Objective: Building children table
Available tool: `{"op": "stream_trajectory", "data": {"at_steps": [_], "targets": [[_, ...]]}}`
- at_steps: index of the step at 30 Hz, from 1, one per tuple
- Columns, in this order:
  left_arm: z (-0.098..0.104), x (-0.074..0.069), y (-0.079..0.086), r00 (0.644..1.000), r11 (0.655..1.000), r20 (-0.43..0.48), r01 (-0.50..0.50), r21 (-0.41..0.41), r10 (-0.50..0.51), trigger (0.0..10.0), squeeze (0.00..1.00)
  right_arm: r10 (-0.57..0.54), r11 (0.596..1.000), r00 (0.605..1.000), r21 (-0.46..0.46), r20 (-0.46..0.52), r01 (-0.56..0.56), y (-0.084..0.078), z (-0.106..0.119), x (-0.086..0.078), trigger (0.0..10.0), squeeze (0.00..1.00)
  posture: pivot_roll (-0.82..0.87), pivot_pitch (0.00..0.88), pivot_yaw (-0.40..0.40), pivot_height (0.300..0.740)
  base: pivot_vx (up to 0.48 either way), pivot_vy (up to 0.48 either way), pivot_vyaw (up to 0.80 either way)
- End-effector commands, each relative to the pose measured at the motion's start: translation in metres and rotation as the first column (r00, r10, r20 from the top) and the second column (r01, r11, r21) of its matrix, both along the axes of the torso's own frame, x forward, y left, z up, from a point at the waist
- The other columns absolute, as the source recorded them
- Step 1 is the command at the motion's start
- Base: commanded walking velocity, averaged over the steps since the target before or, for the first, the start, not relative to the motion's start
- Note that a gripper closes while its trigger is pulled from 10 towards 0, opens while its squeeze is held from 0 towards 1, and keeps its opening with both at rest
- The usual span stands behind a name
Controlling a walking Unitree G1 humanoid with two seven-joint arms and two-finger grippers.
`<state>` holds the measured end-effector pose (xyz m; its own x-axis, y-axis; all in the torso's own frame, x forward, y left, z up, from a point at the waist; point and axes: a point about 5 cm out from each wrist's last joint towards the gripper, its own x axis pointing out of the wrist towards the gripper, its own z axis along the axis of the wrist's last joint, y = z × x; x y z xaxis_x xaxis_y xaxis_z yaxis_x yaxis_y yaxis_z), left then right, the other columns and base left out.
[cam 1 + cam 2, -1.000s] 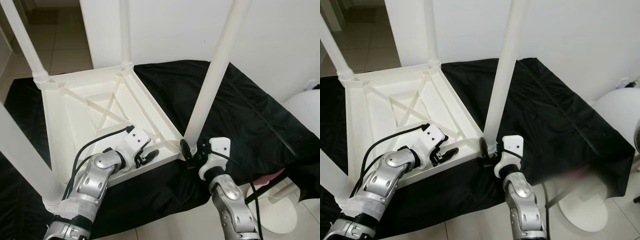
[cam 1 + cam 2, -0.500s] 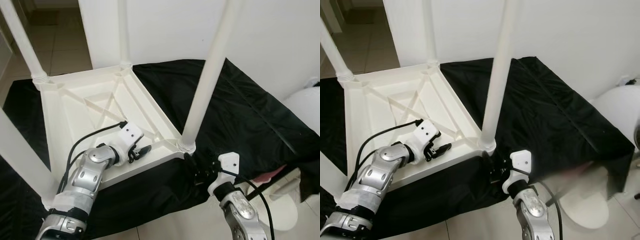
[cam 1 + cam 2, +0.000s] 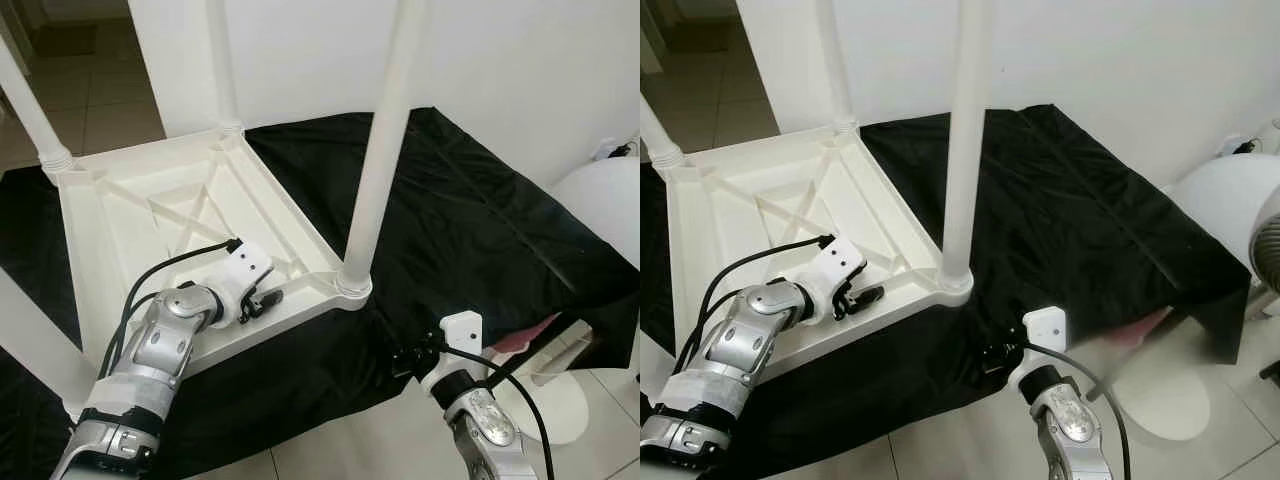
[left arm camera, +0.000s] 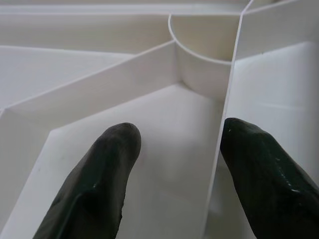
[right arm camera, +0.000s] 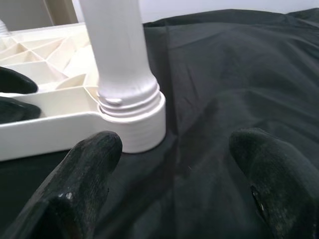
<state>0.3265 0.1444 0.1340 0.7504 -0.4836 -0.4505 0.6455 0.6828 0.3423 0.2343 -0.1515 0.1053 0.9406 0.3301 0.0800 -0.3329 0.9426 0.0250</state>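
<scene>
White plastic tabletop lies inverted on black cloth; left hand open astride a rib should steady it, right hand open near front leg.

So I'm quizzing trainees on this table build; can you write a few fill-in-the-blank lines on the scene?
1. The white table lies ____ with its legs pointing up.
2. It rests on a ____ cloth.
3. The left gripper straddles a thin ____ on the table's underside.
4. The right gripper is ____, short of the near leg.

Missing words: upside down; black; rib; open
</scene>
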Motion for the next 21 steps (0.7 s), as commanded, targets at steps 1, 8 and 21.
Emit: {"op": "stream_trajectory", "data": {"at_steps": [1, 8, 21], "targets": [[-0.011, -0.002, 0.028, 0.989, 0.986, -0.025, -0.143, 0.091, 0.145, 8.6, 0.0, -0.002, 1.0, 1.0, -0.009, -0.007, 0.002, -0.002, -0.003, 0.0, 10.0, 0.0, -0.06, 0.07, -0.003, 0.74, 0.0, 0.0, 0.0], [-0.013, -0.008, 0.029, 0.988, 0.989, -0.065, -0.136, 0.067, 0.14, 0.0, 0.0, 0.002, 1.0, 1.0, -0.021, -0.009, -0.002, -0.003, -0.004, 0.003, 10.0, 0.0, -0.05, 0.071, -0.011, 0.74, 0.0, 0.0, 0.0], [-0.016, -0.034, 0.042, 0.973, 0.983, -0.156, -0.155, 0.099, 0.169, 0.0, 0.0, -0.001, 0.999, 1.0, -0.038, -0.007, 0.001, -0.004, -0.006, 0.006, 10.0, 0.0, -0.06, 0.069, -0.007, 0.74, 0.0, 0.0, 0.0]]}}
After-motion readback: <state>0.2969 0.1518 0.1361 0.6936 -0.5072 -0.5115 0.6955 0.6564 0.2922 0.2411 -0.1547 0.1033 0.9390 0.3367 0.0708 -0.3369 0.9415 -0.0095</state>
